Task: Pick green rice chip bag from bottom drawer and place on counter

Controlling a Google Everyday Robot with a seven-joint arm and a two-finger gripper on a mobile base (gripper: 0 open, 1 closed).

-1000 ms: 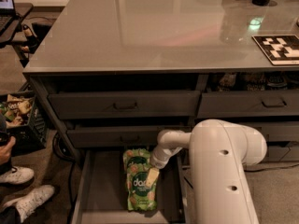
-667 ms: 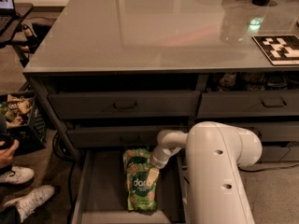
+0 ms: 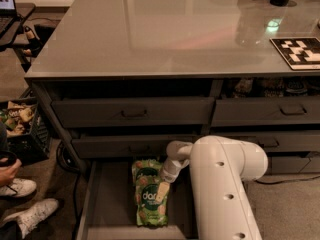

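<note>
Green rice chip bag [image 3: 151, 205] is laid flat in the bottom drawer [image 3: 111, 196], lower centre of the frame. The gripper [image 3: 161, 190] is poised over its badge; its state cannot be told. A firm pinch should be secured before lifting.

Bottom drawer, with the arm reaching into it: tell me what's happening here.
The robot's arm reaches down into the open bottom drawer. Its hand is low over the green rice chip bag, which lies flat on the drawer floor near the middle. The bag is not lifted yet, so it has not reached the counter above.
</note>
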